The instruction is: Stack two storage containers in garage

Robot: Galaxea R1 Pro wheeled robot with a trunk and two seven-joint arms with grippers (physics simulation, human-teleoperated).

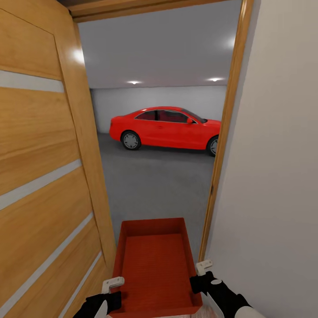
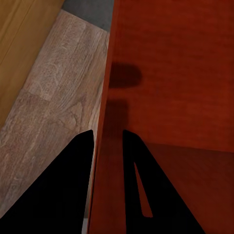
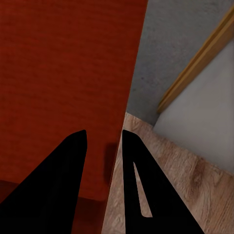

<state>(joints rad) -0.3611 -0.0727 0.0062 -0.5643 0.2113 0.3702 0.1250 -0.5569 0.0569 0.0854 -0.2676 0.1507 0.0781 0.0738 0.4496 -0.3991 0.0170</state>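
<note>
One red-orange open-top storage container (image 1: 154, 265) is held level in front of me, in a doorway facing the garage. My left gripper (image 1: 112, 282) is shut on its left side wall and my right gripper (image 1: 204, 267) on its right side wall. In the left wrist view the left gripper (image 2: 107, 132) straddles the thin wall of the container (image 2: 175, 73), one finger inside and one outside. The right gripper (image 3: 104, 131) clamps the container (image 3: 63, 63) the same way. Beyond the doorway lies the garage's dark grey floor (image 1: 159, 185).
An open wooden door (image 1: 39, 176) stands close on the left. The wooden door frame (image 1: 221, 154) and a beige wall (image 1: 274, 176) are close on the right. A red car (image 1: 168, 128) is parked at the far garage wall. Wood-plank flooring (image 2: 53, 107) lies under me.
</note>
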